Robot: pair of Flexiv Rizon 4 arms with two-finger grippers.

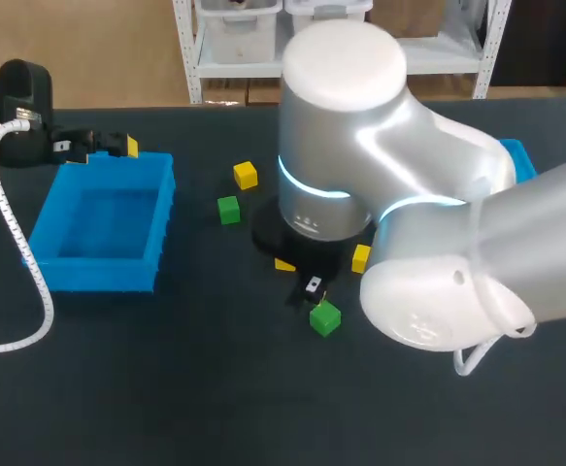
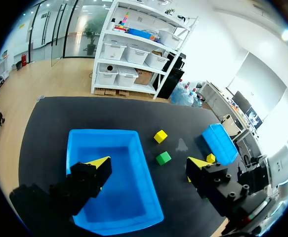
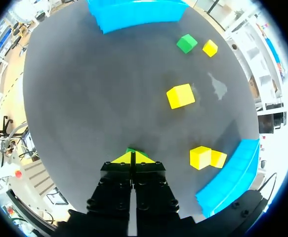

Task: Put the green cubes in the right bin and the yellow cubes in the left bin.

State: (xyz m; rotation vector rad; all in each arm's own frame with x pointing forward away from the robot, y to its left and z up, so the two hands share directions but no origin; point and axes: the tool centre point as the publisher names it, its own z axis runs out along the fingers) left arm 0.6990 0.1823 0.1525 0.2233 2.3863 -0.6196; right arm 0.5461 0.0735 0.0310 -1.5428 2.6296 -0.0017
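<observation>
1. Head view: the left gripper [image 1: 115,149] hangs at the far edge of the left bin [image 1: 98,275], whose floor shows only bare blue. The right arm hides most of the right bin [image 1: 520,160]. The right gripper [image 1: 314,287] sits low at mid-table, just beside the near green cube [image 1: 325,317]. The far green cube [image 1: 228,210] and a yellow cube [image 1: 246,175] lie right of the left bin, and two more yellow cubes [image 1: 360,257] peek out from under the arm.

2. Left wrist view: the left gripper [image 2: 148,165] is spread wide with nothing between its fingers, above the left bin [image 2: 134,197], which is empty. Beyond it lie the yellow cube [image 2: 160,136] and the far green cube [image 2: 163,158]. What shows of the right bin [image 2: 220,143] looks empty too, and another yellow cube [image 2: 210,158] rests just beside it.

3. Right wrist view: the right gripper [image 3: 132,158] has its fingers pressed together. Only a sliver of the near green cube [image 3: 132,149] shows just ahead of the tips, so it grips nothing. Four yellow cubes sit on the table, two of them [image 3: 200,157] near the right bin [image 3: 232,173].

4. Judgement: the sorting has barely begun. No cube appears to be binned, so both green cubes and all four yellow cubes are left to do.
</observation>
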